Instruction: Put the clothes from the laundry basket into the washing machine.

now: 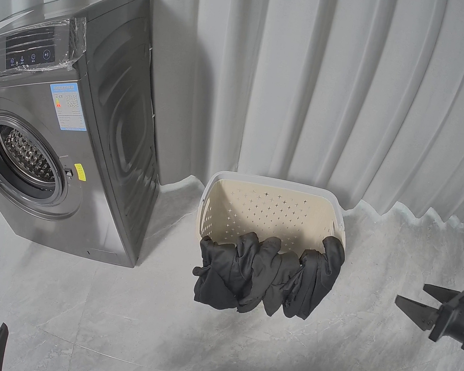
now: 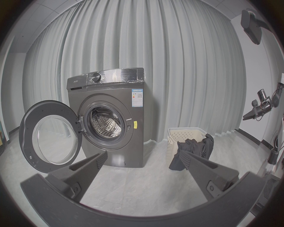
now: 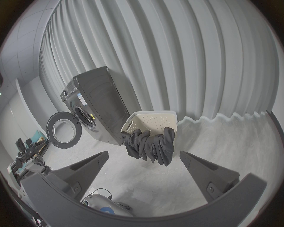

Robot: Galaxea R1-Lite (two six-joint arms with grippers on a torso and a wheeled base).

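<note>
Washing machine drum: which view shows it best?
Left wrist view: it looks straight into the drum. The head view catches the drum at a slant; in the right wrist view the drum is small and dark.

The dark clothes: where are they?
In the head view the dark clothes hang over the near rim of the laundry basket, right of the washing machine.

- I see a blue and white sticker (image 1: 68,106) on the front of the washing machine (image 1: 115,120). Its print is too small for me to read.
- A little yellow sticker (image 1: 80,172) sits lower down. I can't read it.
- The button panel (image 1: 30,55) has tiny signs I can't make out.
</note>
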